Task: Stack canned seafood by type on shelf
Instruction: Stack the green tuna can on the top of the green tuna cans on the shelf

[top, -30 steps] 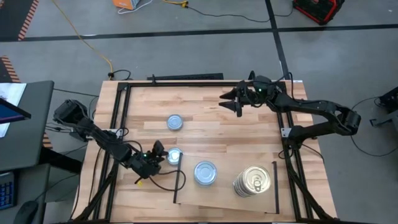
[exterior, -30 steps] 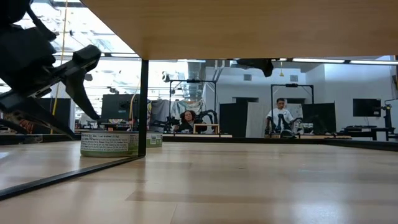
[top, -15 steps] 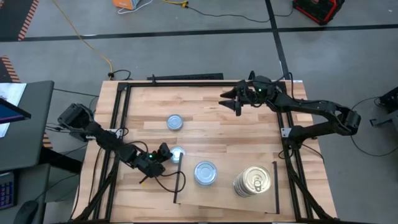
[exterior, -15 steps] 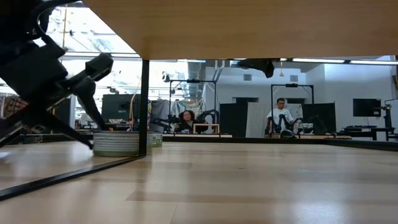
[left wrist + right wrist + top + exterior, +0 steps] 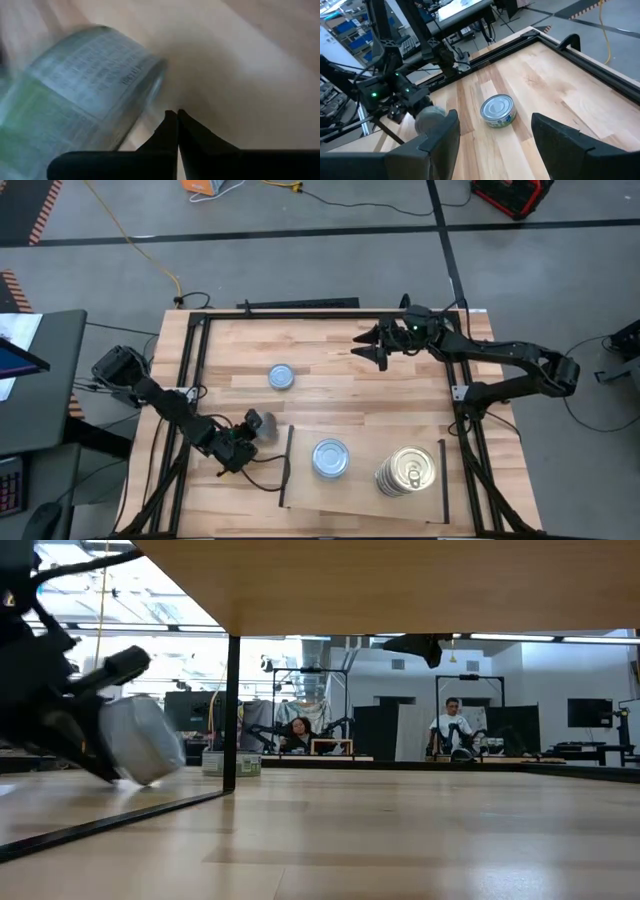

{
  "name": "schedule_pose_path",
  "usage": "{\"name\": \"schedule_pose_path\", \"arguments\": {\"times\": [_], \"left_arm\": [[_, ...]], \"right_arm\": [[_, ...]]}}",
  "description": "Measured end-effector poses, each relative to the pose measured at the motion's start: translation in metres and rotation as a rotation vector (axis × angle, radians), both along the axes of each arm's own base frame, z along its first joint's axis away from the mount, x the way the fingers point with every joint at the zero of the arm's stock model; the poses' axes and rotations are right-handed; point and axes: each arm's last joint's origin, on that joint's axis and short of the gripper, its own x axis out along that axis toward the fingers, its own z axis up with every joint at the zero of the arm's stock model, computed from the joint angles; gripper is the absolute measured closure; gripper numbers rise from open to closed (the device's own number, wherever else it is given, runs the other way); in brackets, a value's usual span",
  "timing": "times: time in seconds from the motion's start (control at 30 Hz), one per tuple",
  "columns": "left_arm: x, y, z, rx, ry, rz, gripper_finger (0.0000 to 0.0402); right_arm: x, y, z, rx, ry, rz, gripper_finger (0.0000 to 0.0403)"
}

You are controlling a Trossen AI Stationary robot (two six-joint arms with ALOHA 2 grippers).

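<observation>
My left gripper is low at the table's near left, just left of the shelf, and its fingertips meet with nothing between them. A tin with a green and white label stands tipped on its edge right beside them. A silvery tin lies flat farther back. On the shelf stand a silvery stack and a gold-lidded stack. My right gripper hovers open over the far middle of the table. My left gripper is shut beside the tipped tin, which appears to lean its lid side against the outer side of one finger. The fingers slant down from the table's left. The tin is blurred, so I cannot tell whether they truly touch.
The shelf's left black side strip stands close to the tipped tin. A black frame runs around the tabletop. In the right wrist view the flat tin lies ahead of my open right fingers. People sit in the room beyond.
My left gripper has sunk onto the tin near the shelf's left strip and shut until its fingertips met. The tin, lying flat before, has come out from between the fingers, tipped up on its edge and shifted slightly toward the table's left.
</observation>
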Motion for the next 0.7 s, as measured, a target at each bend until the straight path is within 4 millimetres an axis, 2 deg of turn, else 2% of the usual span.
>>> {"name": "schedule_pose_path", "arguments": {"times": [0.2, 0.33, 0.5, 0.7], "left_arm": [[-0.007, -0.005, 0.024, -0.104, -0.055, 0.021, 0.0401], [-0.008, -0.006, 0.049, -0.207, -0.128, 0.062, 0.04], [-0.013, -0.004, 0.084, -0.404, -0.129, 0.086, 0.04], [-0.022, 0.018, 0.121, -0.628, -0.26, 0.202, 0.0392]], "right_arm": [[0.0, 0.0, 0.0, -0.001, -0.001, -0.002, 0.0133], [0.0, 0.0, 0.0, -0.004, -0.004, -0.001, 0.0133], [0.0, 0.0, 0.0, -0.004, -0.004, -0.002, 0.0133], [0.0, 0.0, 0.0, -0.004, -0.004, -0.001, 0.0133]]}}
